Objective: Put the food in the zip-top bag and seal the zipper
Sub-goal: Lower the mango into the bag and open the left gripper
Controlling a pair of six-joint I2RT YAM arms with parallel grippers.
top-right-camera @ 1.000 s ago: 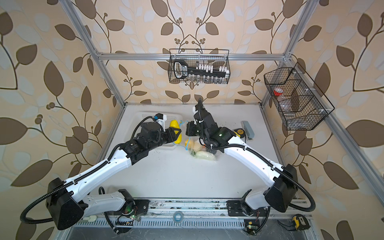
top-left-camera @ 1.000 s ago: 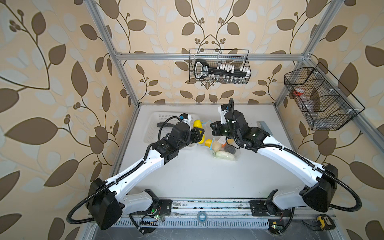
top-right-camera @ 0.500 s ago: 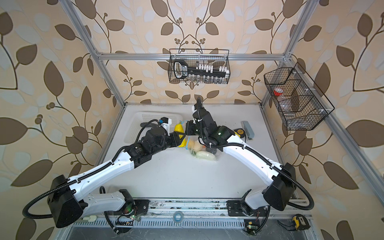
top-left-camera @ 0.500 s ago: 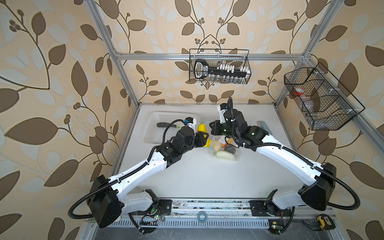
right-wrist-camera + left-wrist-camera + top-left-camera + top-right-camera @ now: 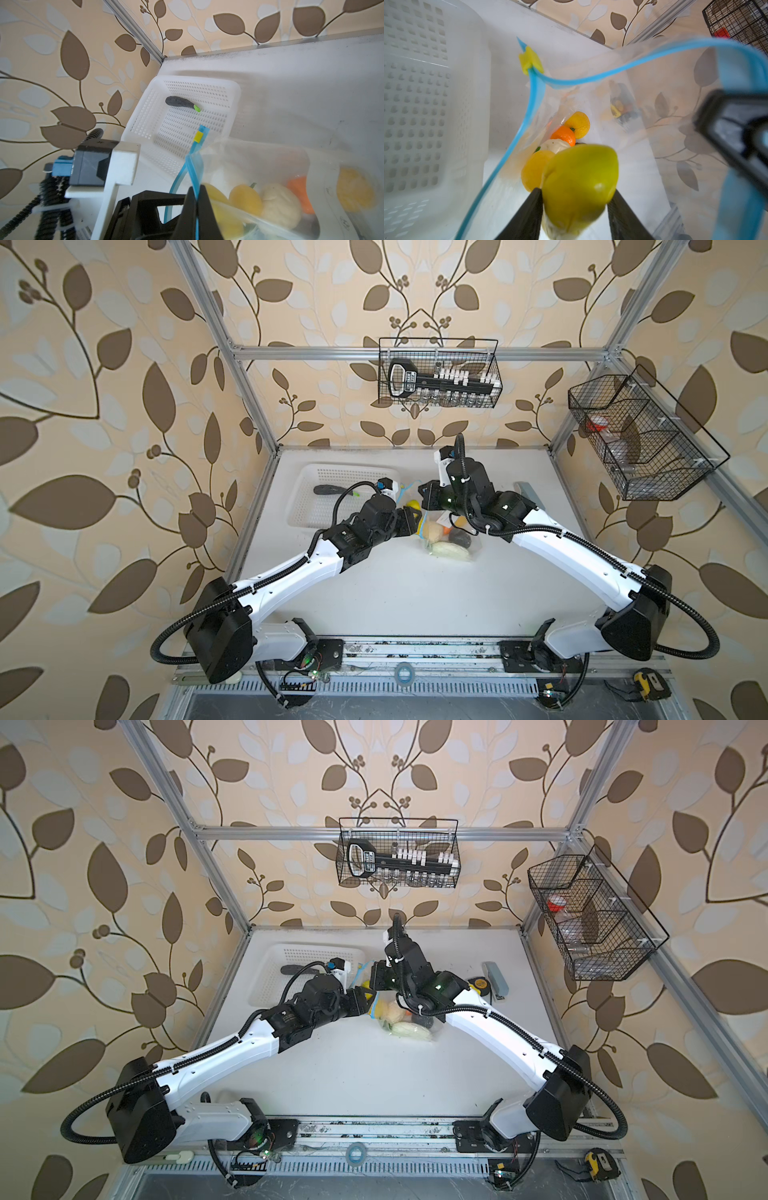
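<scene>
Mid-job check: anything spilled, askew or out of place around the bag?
Nothing spilled or damaged. One item is outside: a dark toy eggplant with a green tip lies in the white perforated plastic basket, not yet in the clear crinkly zip-top bag, whose mouth is held open.

White slotted basket [image 5: 307,506] on the table [image 5: 415,593].
- Well right of the basket: grey-blue block [image 5: 496,977], possibly a stapler, with a yellow-and-black tape measure [image 5: 478,983] just beside it.
- Back wall, above and right of the basket: wire rack [image 5: 457,400] holding a black tool.
- Far right of the basket: second wire rack [image 5: 665,481].
- Well in front of the basket, on the rail: tape ring [image 5: 403,673].
</scene>
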